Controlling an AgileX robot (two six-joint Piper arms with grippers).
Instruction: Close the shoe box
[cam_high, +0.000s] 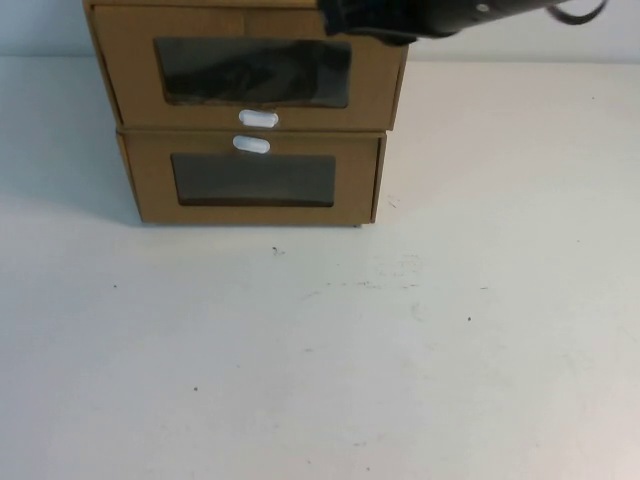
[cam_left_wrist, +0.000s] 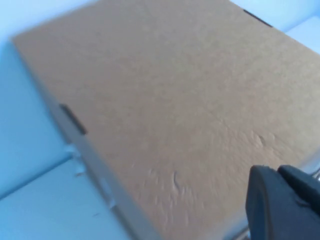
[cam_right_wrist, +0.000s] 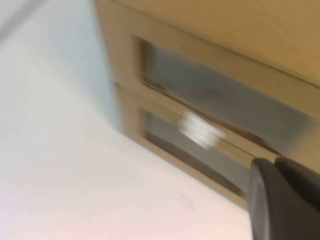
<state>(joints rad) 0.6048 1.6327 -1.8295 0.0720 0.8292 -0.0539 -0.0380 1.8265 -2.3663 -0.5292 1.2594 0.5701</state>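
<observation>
Jaws: cannot tell for either gripper. Left gripper (cam_left_wrist: 282, 205) shows only as a dark finger at the lower right of its wrist view, over the plain cardboard top of a box, nothing visibly held. Right gripper (cam_right_wrist: 285, 197) shows only as a dark finger at the lower right of its wrist view, near the box fronts, nothing visibly held.

High view: two brown cardboard boxes stacked at upper centre of the frame on a white table (cam_high: 400, 350). Shoe box (cam_high: 250, 75) is the top one, with a clear window and a white tab (cam_high: 258, 119) below that window. Its front sits slightly ahead of the front beneath it and reads wider. Lower box (cam_high: 255, 180) has its white tab (cam_high: 251, 145) above its window, so the two tabs sit just apart, one over the other. A dark arm (cam_high: 440, 15) crosses the top edge of the frame, over the shoe box's upper right corner; it is the right arm.

No brand, label or writing is readable on either box. Dark shapes show behind the shoe box window, not identifiable. Right wrist view shows both windows and a blurred white tab between them.
</observation>
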